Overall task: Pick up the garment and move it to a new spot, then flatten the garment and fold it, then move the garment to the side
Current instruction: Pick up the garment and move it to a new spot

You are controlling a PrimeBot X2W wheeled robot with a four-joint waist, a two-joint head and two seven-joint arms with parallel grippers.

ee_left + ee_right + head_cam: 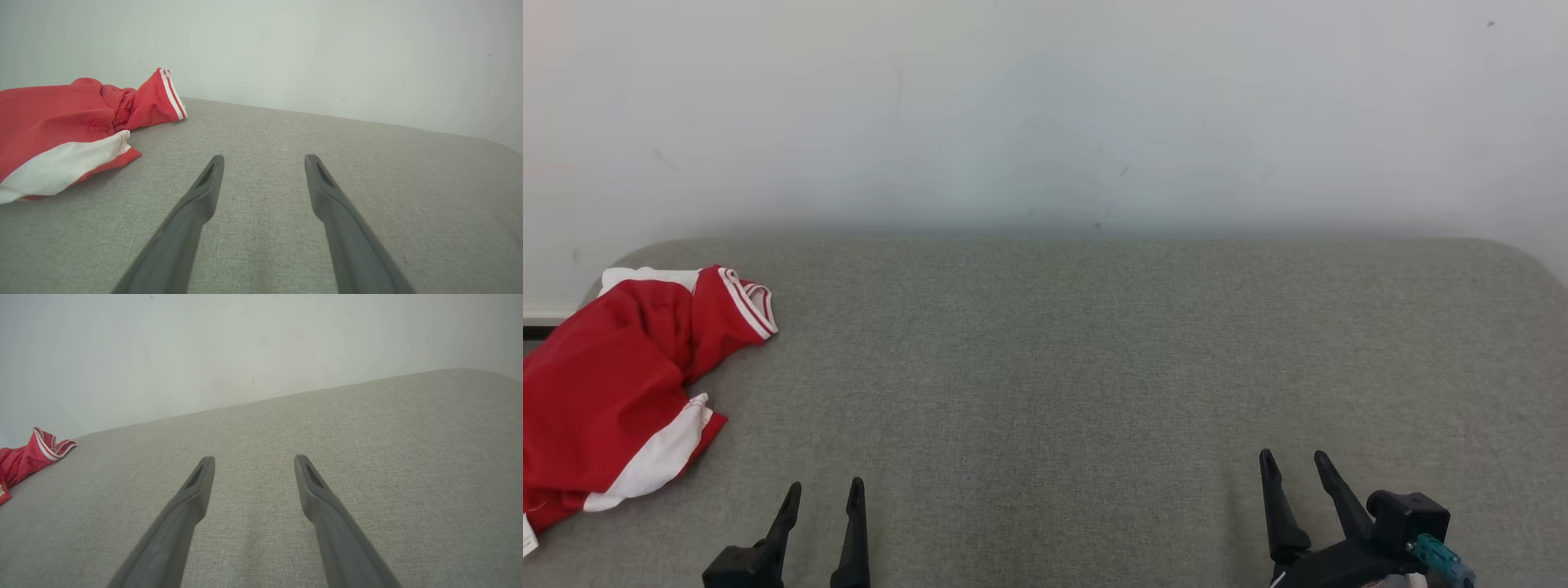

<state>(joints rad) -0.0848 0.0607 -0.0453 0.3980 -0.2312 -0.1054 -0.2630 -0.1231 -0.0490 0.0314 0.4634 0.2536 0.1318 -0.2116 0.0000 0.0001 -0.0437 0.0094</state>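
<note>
You have the red and white garment (pixel 605 384) lying crumpled at the left edge of the grey worktop (pixel 1094 367). The middle and right are free up to the wall (pixel 1045 122). At the near side, the left gripper (pixel 825 484) and right gripper (pixel 1293 454) have their fingers wide apart, holding nothing.

The right gripper (pixel 254 458) rises from 6 o'clock, its 2 dark fingers spread wide, tips apart, with grey upholstered surface (pixel 367 437) showing between them. At 9 o'clock, well apart from the fingers, a crumpled red garment (pixel 24 461) with white-striped trim lies on that surface. A pale wall (pixel 245 343) spans 12 o'clock.
</note>
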